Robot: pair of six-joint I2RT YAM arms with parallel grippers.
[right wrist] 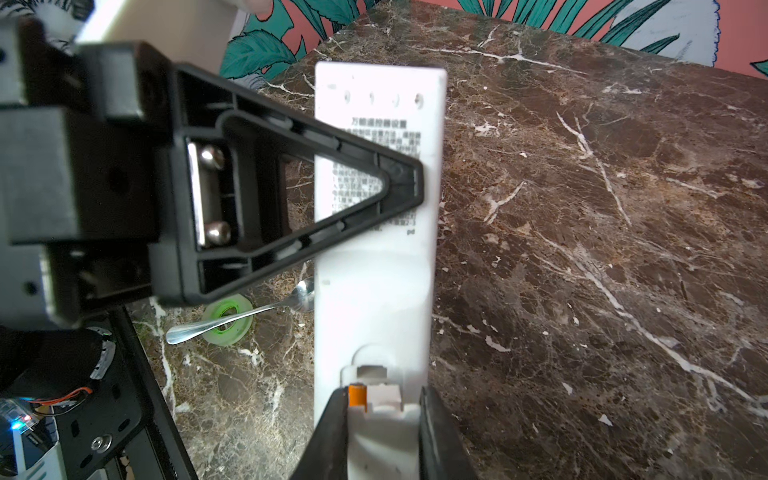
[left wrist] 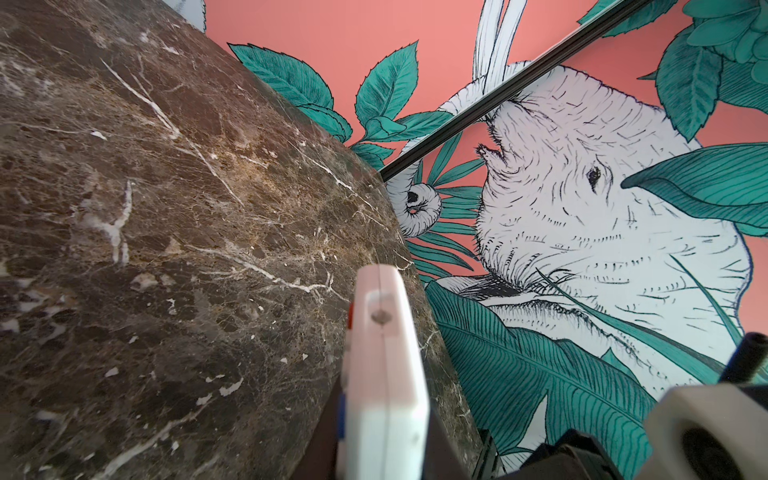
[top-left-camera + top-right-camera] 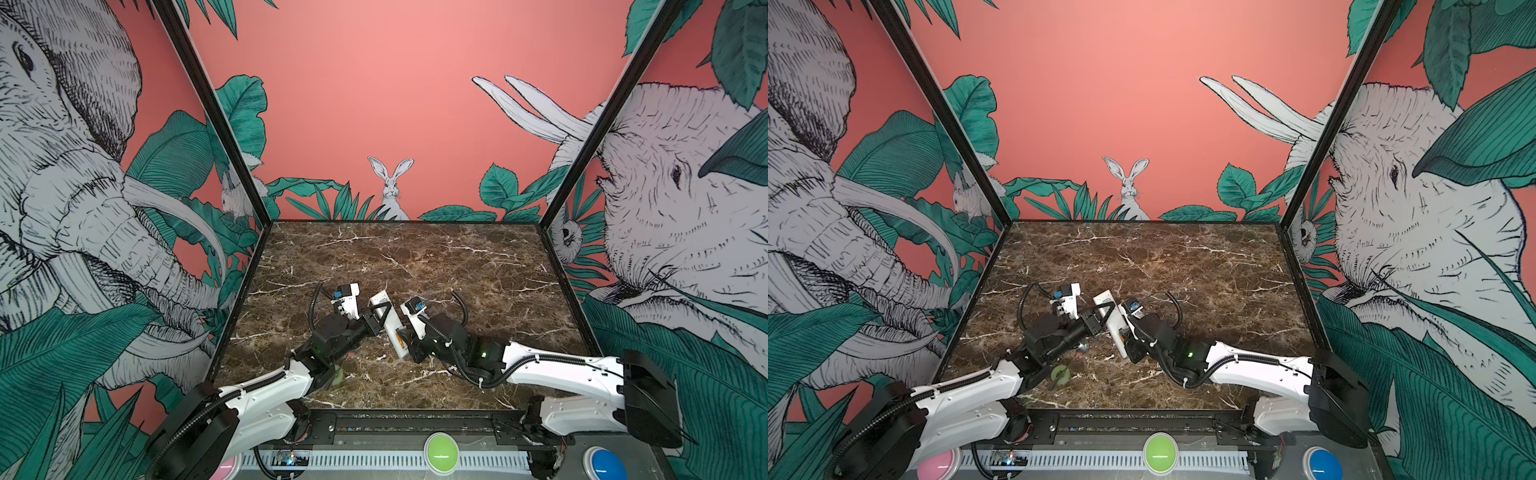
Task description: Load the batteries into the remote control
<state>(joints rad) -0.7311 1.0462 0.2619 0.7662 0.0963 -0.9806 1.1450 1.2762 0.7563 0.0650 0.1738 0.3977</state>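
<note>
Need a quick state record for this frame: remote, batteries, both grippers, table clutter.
remote control: printed back facing up, held above the table
battery bay: open, no cover on it
battery: one orange cell in the battery bay; no second one visible
left gripper: shut on the remote control, nearer the end away from the bay
right gripper: shut on the battery cover, over the bay
clutter: spoon lying across a green ring on the table
</note>
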